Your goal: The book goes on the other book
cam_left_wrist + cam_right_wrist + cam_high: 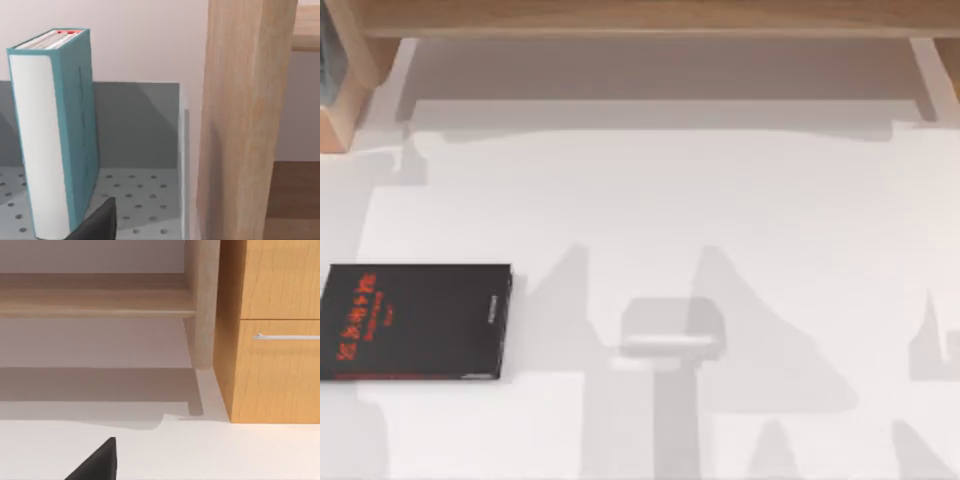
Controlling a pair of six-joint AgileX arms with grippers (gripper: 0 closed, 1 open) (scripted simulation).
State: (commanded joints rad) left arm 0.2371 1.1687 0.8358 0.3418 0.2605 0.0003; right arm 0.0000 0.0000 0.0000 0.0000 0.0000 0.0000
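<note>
Flat black rectangular book with red characters (416,322) lying cover-up near the left edge of the white table (650,200), face bare and ready to receive a second volume. Light blue rectangular book with a white edge and red marks (56,132) standing upright on a grey perforated tray (135,200) with a low grey back wall, just beside a pale wooden upright post (245,115), stored on end as on a shelf, so likely needing a pinch across the covers before any lift. Dark tip of the left gripper (95,225) close below that book, not touching; opening of the fingers impossible to tell. Right gripper (95,462) over bare table, facing a wooden cabinet with a drawer handle (285,336); fingers likewise unreadable.
</note>
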